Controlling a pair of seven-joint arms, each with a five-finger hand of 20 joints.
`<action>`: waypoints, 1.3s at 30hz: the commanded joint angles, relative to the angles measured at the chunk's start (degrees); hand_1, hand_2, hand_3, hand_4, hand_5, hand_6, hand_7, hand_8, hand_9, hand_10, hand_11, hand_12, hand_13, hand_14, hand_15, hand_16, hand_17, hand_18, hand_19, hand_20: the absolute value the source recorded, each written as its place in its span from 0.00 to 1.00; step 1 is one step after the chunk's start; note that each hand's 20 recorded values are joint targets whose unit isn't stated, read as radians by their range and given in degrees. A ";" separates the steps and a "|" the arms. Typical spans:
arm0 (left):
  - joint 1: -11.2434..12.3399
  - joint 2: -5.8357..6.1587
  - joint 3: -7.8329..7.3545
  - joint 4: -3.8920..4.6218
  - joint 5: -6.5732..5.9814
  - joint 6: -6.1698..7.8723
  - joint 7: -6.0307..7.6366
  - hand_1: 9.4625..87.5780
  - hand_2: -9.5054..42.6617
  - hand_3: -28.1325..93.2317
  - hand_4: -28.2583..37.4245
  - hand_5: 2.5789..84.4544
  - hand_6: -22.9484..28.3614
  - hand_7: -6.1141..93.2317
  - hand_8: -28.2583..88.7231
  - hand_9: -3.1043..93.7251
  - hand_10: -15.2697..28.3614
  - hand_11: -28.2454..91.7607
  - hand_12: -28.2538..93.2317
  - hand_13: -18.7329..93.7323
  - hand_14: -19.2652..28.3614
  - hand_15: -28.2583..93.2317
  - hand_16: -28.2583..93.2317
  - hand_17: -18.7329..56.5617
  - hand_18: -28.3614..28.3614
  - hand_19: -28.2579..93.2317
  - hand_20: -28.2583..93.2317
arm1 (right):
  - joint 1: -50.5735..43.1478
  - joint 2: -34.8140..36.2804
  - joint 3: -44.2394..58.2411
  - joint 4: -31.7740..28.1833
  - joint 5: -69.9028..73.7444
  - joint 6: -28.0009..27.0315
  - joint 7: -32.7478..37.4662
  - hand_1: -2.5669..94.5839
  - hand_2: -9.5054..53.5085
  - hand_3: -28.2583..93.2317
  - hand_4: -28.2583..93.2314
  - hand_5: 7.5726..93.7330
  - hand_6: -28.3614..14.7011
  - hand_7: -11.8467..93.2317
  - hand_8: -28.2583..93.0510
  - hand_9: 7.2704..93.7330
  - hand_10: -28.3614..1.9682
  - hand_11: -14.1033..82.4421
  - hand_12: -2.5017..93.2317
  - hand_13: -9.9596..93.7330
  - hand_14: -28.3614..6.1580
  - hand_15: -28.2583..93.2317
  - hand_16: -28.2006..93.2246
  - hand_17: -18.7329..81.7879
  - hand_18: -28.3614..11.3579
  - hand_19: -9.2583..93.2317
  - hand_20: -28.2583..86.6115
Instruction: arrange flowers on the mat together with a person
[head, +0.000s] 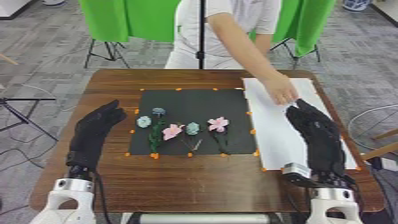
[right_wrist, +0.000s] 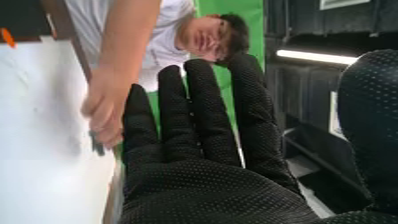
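The right hand (head: 313, 125) is above the white sheet (head: 277, 137), its fingers straight and slightly apart, and its thumb stands well away from them. The left hand (head: 96, 122) is beside the black mat (head: 182, 100), at its left, with its fingers extended forward. Near the tips of the right hand, a person's hand (head: 281, 91) pinches a small dark thing (right_wrist: 97, 145); I cannot tell what it is. The flowers (head: 172, 131), pink and bluish, lie on the black mat. The counter (head: 204, 185) is of brown wood, and orange pieces (head: 252, 131) mark the mat's border. Behind it hang green cloths (head: 102, 20), above a grey floor (head: 44, 55).
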 joint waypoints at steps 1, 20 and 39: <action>0.74 -0.42 -0.14 -0.11 -0.24 0.09 -0.52 0.20 0.17 0.76 0.14 0.55 0.49 0.20 0.19 0.49 0.64 0.38 0.36 0.48 0.76 0.37 0.28 0.30 0.75 0.30 0.40 | 0.42 -1.18 -0.71 -0.29 -0.22 0.41 -0.58 0.23 0.00 0.90 0.08 0.52 0.64 0.25 0.14 0.53 0.41 0.21 0.12 0.49 0.45 0.34 0.33 0.41 0.43 0.13 0.52; 1.16 -0.38 -0.38 -0.35 -0.24 1.33 0.21 0.20 0.17 0.77 0.13 0.55 0.50 0.20 0.19 0.49 0.64 0.38 0.36 0.48 0.76 0.37 0.28 0.30 0.75 0.30 0.40 | 2.38 -1.41 -1.13 1.15 -3.28 -4.34 2.38 0.24 0.02 0.88 0.09 0.63 0.66 0.26 0.14 0.70 0.49 0.24 0.14 0.63 0.48 0.38 0.33 0.45 0.45 0.10 0.55; 0.57 -0.65 0.41 0.09 0.15 0.98 0.73 0.20 0.16 0.77 0.14 0.57 0.49 0.20 0.19 0.52 0.64 0.37 0.35 0.50 0.73 0.32 0.25 0.34 0.70 0.26 0.39 | 1.10 -1.80 0.82 -0.74 -0.22 -4.63 12.38 0.18 0.22 0.84 0.10 0.59 0.60 0.23 0.16 0.65 0.41 0.23 0.16 0.61 0.36 0.37 0.37 0.49 0.36 0.17 0.58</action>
